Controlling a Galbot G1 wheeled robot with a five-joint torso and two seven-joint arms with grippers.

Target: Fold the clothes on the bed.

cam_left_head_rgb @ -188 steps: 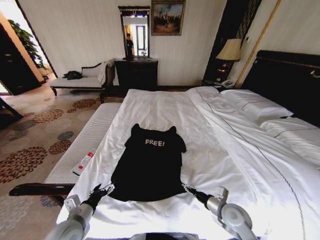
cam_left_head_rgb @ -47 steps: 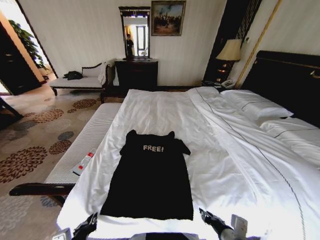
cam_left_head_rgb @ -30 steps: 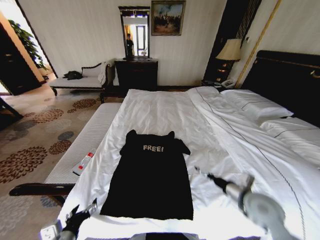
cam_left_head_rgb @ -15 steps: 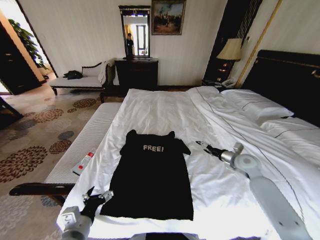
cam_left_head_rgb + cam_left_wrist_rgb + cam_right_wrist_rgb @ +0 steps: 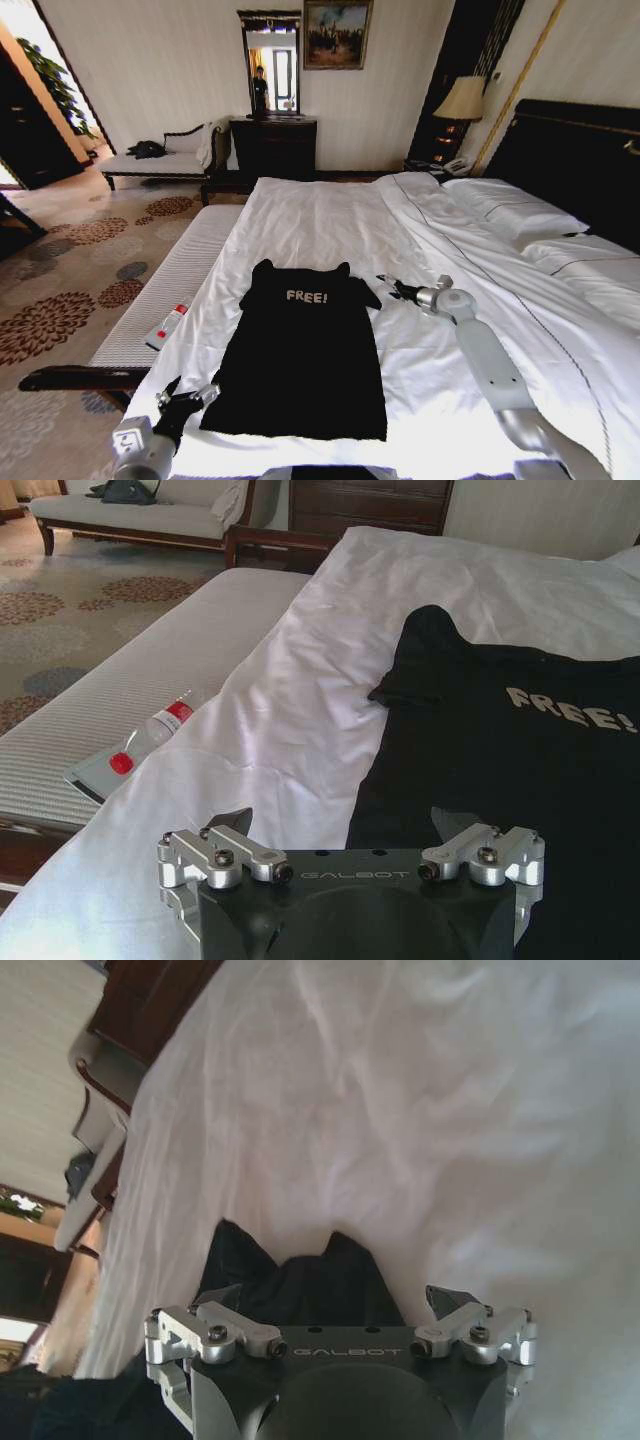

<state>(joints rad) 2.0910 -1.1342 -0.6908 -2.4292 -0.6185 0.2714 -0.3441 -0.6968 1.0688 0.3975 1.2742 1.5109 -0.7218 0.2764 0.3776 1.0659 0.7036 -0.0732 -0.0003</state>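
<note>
Pale striped wallpaper covers the far wall, where a framed painting (image 5: 336, 34) hangs beside a tall mirror (image 5: 271, 64) above a dark wooden dresser (image 5: 272, 147). A lit table lamp (image 5: 460, 101) glows in the right corner. At left, a dark-framed bench (image 5: 160, 162) with pale cushions stands on a beige carpet (image 5: 70, 280) patterned with brown floral medallions.
</note>
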